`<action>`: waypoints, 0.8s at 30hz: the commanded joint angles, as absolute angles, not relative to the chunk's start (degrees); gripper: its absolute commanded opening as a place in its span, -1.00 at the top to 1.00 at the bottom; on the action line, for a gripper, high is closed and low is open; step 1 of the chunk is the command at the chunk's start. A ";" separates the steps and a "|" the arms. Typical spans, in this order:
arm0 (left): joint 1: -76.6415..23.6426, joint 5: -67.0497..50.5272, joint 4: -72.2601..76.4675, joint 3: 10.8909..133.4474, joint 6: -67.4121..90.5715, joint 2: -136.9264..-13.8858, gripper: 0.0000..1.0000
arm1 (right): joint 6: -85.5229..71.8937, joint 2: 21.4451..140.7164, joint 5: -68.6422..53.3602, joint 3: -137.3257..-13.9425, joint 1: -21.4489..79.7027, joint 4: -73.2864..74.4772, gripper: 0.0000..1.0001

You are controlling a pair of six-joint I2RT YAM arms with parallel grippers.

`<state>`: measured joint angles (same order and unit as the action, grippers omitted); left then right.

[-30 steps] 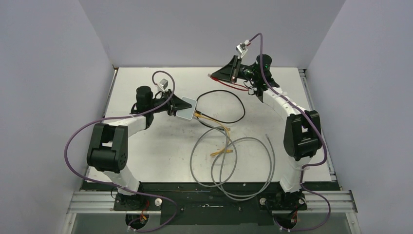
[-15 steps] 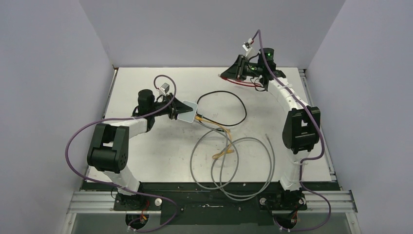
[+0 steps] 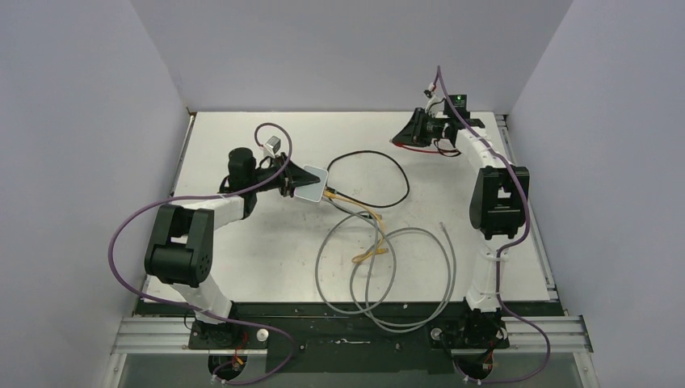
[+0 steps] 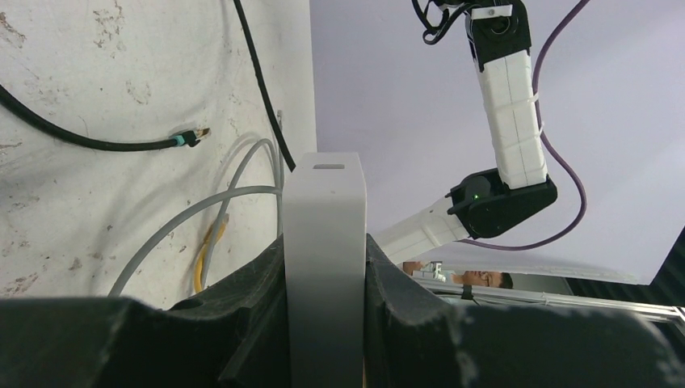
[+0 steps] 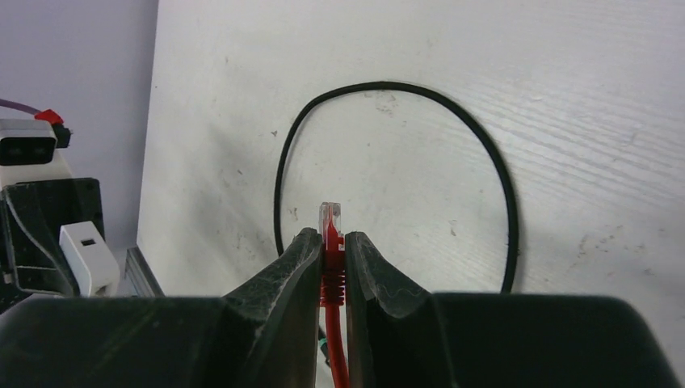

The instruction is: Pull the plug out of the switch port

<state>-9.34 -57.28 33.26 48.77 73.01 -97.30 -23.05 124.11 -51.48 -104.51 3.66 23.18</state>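
The left gripper [image 3: 300, 179] has its fingers clamped on the flat sides of the switch [image 3: 316, 187], left of the middle of the table [image 3: 250, 250]. The switch is held clear of the surface. A grey cable [image 3: 404, 279] and a yellow cable [image 3: 367, 252] trail from it toward the near edge, and a black cable [image 3: 401, 182] loops just beside it. At the far right, the right gripper [image 5: 329, 242] pinches the red plug [image 5: 330, 217], well apart from the switch.

White table [image 3: 258, 242], centre: black cable loop [image 5: 396, 84] far; grey cable coils [image 3: 316, 259] near; yellow cable [image 3: 367, 253] among them.
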 commanded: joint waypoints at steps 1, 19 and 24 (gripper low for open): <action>-9.74 -58.47 37.79 49.43 74.52 -95.95 1.00 | -20.53 125.77 -48.57 -108.57 2.48 21.78 0.89; -10.70 -57.58 38.37 48.47 75.31 -94.08 1.00 | -24.20 140.85 -46.42 -124.66 -2.83 22.26 0.89; -11.28 -57.35 38.40 49.19 75.56 -94.44 1.00 | -25.77 144.00 -45.78 -128.28 -4.01 22.22 0.89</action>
